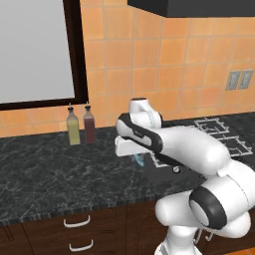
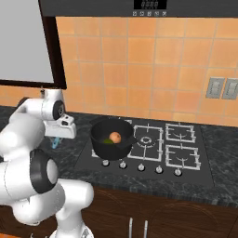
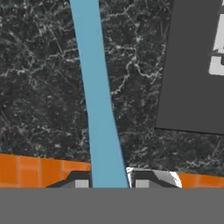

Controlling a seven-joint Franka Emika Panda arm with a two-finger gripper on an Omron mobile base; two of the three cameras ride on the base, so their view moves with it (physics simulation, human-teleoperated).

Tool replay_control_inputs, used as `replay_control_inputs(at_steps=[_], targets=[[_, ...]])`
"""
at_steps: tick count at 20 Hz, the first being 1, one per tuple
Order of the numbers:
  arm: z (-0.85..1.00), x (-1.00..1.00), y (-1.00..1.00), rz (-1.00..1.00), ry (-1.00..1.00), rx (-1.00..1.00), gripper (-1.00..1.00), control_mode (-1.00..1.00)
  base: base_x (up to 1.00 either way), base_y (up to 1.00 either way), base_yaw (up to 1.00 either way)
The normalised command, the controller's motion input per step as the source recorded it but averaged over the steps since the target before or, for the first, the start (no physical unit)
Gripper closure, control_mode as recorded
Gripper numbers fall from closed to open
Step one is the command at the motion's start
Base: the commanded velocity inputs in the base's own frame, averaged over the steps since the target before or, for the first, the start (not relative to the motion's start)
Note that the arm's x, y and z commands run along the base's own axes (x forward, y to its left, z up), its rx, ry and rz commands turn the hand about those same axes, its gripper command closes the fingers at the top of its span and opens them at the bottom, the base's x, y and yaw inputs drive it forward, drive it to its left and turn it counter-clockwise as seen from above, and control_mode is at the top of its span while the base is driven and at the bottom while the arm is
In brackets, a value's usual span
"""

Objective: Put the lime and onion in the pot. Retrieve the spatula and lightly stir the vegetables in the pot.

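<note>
**Gripper clamped on the blue spatula beside the hob**

A white robot arm reaches down over a dark marbled bench (image 1: 45, 169) in a tiled kitchen. In the hand view its gripper (image 3: 109, 183) is closed on the light-blue spatula (image 3: 98, 96): the two dark fingertips (image 3: 78, 183) press against either side of the thin handle, which runs straight away from the gripper across the marbled surface. The spatula's head lies beyond the edge of that view.

From the right base view, a sliver of blue shows just below the hand, to the left of the black pot (image 2: 111, 139). The pot stands on the near left burner of the hob (image 2: 186, 165), which is set into the bench. Inside the pot sit the orange-brown onion (image 2: 115, 137) and, touching it on its left, the yellow-green lime (image 2: 108, 141), partly hidden by the pot's wall.

From the left base view, the hand hangs low over the bench just left of the hob's edge. Two bottles (image 1: 82, 125), one yellowish and one dark red, stand side by side against the tiled wall, well to the left of the pot.
</note>
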Motion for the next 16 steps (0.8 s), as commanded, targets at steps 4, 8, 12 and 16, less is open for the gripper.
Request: replay_control_inputs(at_steps=[4,8,12,16], targets=[[1.0,-0.54,-0.18,0.0,-0.03,0.0,1.0,-1.0,0.0,0.0,0.0],[0.63,-0.26,-0.13,0.0,-0.03,0.0,1.0,-1.0,0.0,0.0,0.0],[0.04,0.0,0.0,0.0,0.0,0.0,1.0,-1.0,0.0,0.0,0.0],[0.61,0.0,-0.46,-0.01,-0.02,0.04,1.0,-1.0,0.0,0.0,0.0]])
